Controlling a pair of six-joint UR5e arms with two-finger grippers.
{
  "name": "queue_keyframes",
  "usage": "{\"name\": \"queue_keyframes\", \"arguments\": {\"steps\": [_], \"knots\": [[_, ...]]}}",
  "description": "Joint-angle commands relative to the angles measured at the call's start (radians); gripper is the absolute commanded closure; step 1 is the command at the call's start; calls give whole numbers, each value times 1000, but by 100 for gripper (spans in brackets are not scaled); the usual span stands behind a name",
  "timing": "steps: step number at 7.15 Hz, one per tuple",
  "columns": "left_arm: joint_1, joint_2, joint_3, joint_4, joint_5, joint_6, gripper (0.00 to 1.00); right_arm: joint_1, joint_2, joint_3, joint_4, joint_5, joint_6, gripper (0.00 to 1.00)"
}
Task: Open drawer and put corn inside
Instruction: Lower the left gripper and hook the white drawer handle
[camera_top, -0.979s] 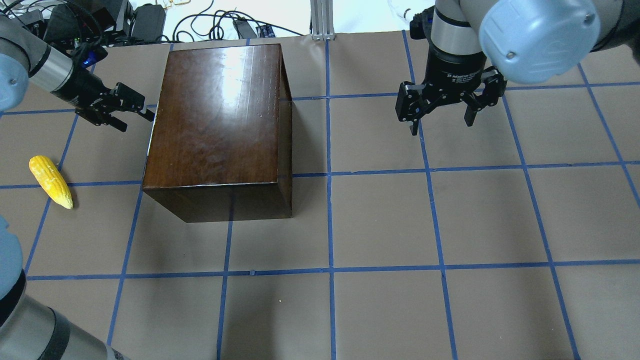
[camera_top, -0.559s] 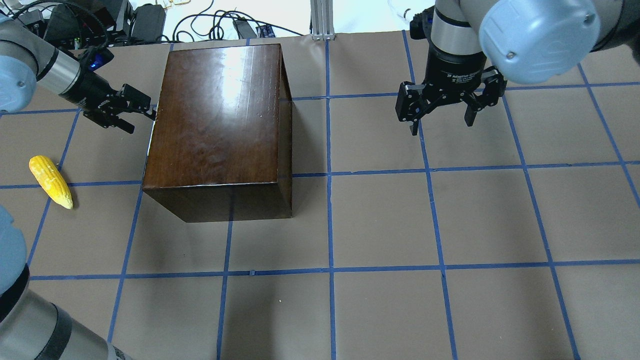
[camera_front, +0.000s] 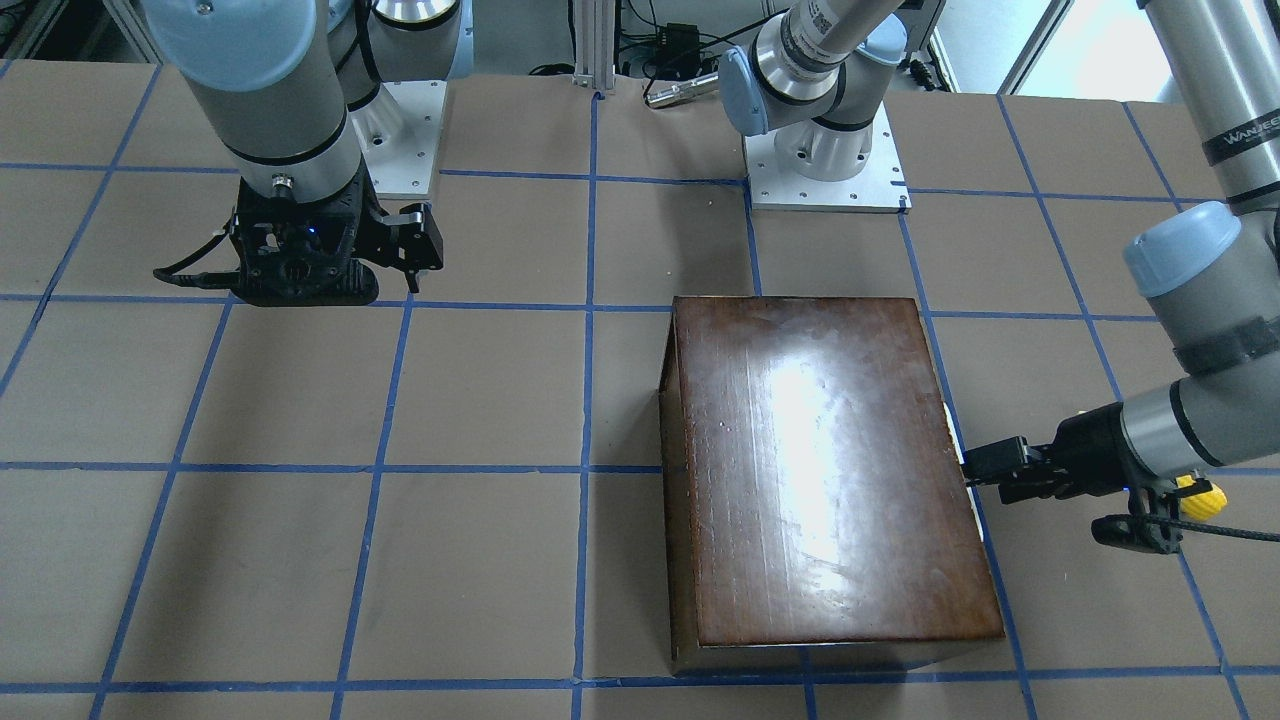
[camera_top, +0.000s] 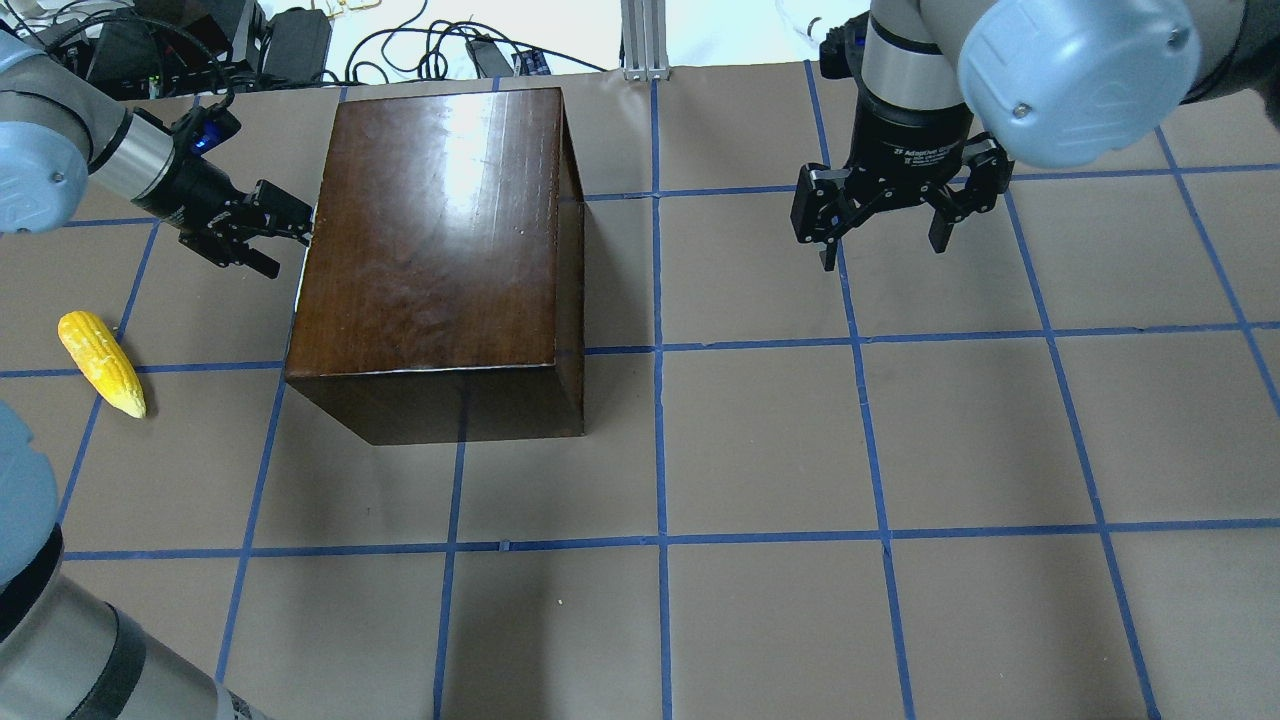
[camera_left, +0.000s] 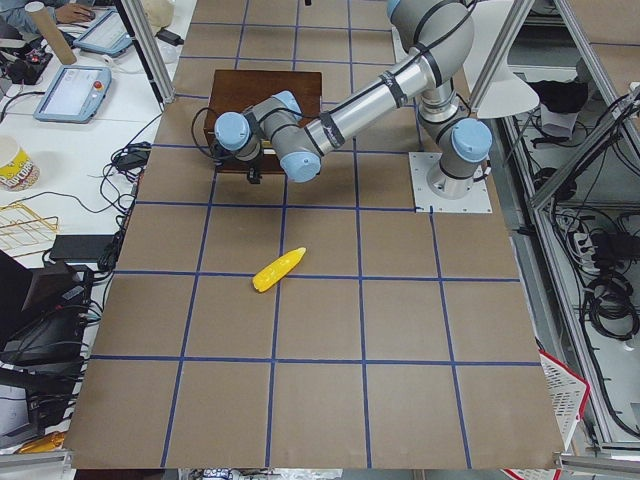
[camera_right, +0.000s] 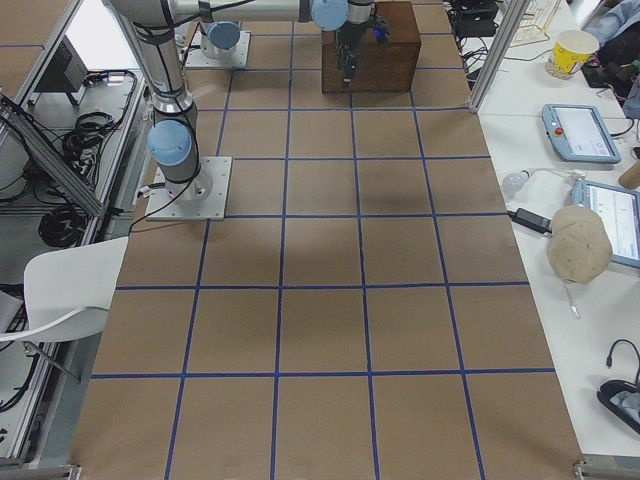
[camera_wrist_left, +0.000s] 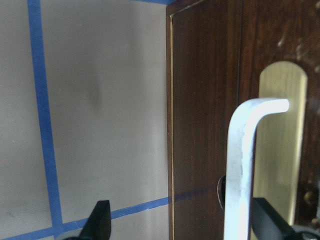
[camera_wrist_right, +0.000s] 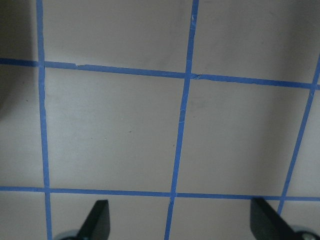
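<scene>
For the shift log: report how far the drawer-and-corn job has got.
Done: nothing yet; the dark-brown drawer front of the glossy brown wooden box is not pulled out. In hand: the open left gripper brackets the drawer's silver bent handle. To do: close, pull, then fetch the yellow kernel-textured corn cob lying on the table. The right gripper hangs open, idle.

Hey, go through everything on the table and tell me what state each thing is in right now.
drawer: shut inside the box.
left gripper: open, at the drawer's front.
handle: between the left gripper's fingers, not clamped.
corn: lying on the table, apart from the box, untouched.
right gripper: open, empty, hovering over the table.
</scene>
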Motion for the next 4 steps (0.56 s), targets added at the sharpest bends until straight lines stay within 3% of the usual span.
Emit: {"name": "queue_keyframes", "arguments": {"steps": [1,4], "knots": [[-2,-8,-3,0,1,1,0,0,0,0,0,-1,0,0],[-1,-16,-1,0,9,-1,0,0,0,0,0,1,0,0]]}}
